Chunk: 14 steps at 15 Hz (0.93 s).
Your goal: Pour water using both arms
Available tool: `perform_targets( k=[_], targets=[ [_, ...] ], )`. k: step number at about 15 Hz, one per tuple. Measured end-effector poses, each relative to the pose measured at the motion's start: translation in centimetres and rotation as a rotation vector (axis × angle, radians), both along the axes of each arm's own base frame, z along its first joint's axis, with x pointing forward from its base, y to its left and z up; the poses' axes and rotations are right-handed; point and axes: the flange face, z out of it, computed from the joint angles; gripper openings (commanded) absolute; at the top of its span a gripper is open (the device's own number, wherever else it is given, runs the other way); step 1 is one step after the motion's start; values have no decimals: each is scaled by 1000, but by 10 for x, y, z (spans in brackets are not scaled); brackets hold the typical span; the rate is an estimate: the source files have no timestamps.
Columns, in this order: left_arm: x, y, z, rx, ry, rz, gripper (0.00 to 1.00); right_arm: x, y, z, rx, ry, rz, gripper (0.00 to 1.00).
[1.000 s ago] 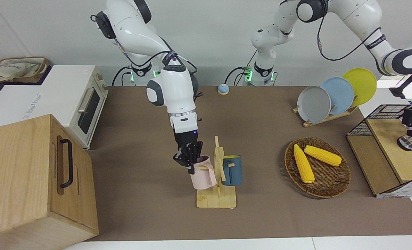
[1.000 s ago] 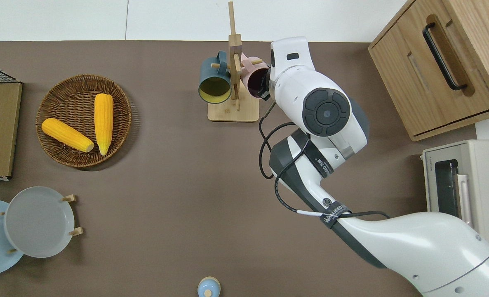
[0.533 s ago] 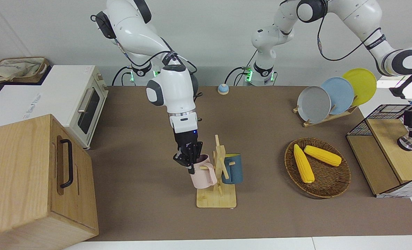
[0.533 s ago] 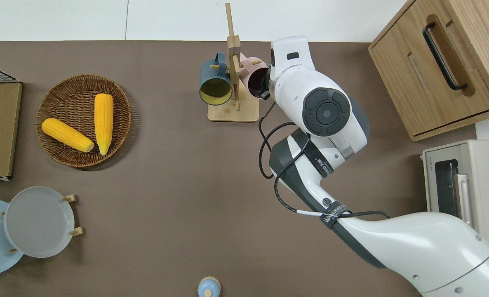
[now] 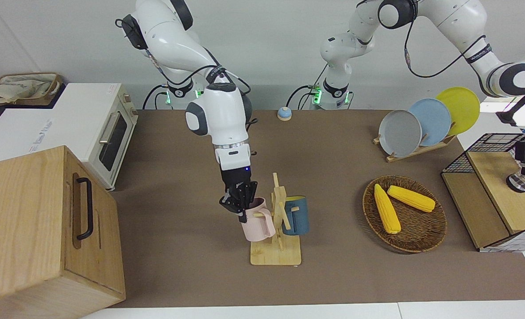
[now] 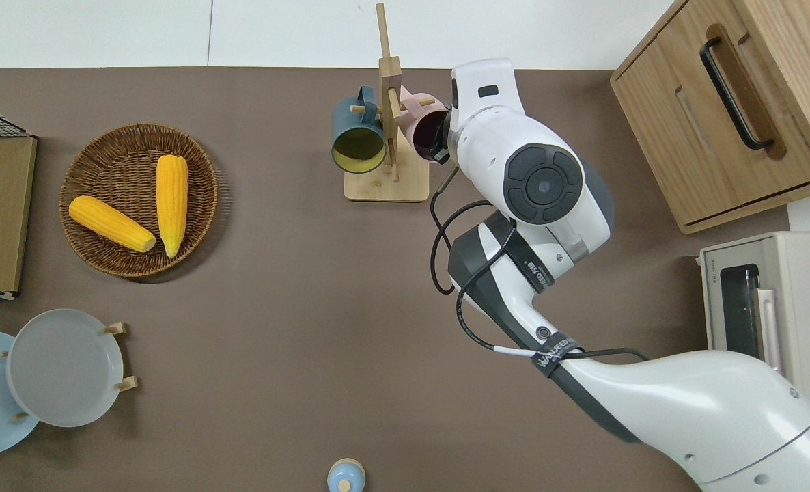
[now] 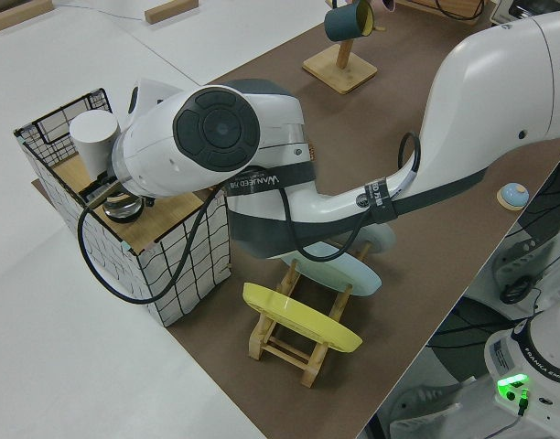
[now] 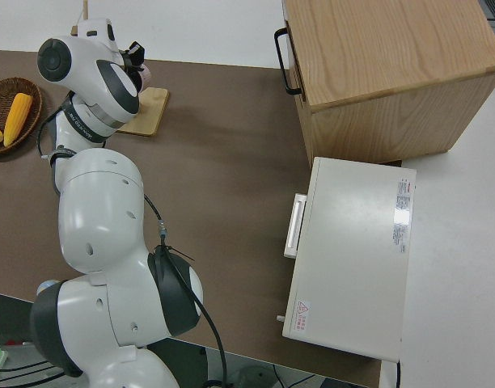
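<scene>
Right end effector (image 5: 241, 206) still grips pink mug (image 5: 258, 220), barely shifted.

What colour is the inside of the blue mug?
Yellow. The mug shows its inside best in the overhead view.

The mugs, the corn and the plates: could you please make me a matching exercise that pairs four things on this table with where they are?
Things:
1. pink mug
2. blue mug
3. corn cobs
4. grey plate

Places:
A. lying in the wicker basket
B. standing in the plate rack
C. hanging on the mug stand, on the side toward the left arm's end
D. hanging on the mug stand, with the right gripper at its rim

Pairs: 1-D, 2-C, 3-A, 4-B
</scene>
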Motion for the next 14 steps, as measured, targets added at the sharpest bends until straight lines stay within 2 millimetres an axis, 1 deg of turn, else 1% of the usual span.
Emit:
perform_targets(
  k=[3,5,8,11,14],
  targets=[
    [1,0,3,-3,-4,5,0,1,-3,2,1,-4,-5,27],
    [2,-1,8,-5,-12,10,0,1,-2,7,4,-11,-6,27],
    [3,-1,14,0,-20,10,0,0,-2,9,4,-11,-6,25],
    [5,-6,33,5,-13,31,0,0,-3,9,2,-10,-8,25],
    [5,-15,52,2,7,48,0,-2,-4,9,-1,-8,-9,23]
  ],
)
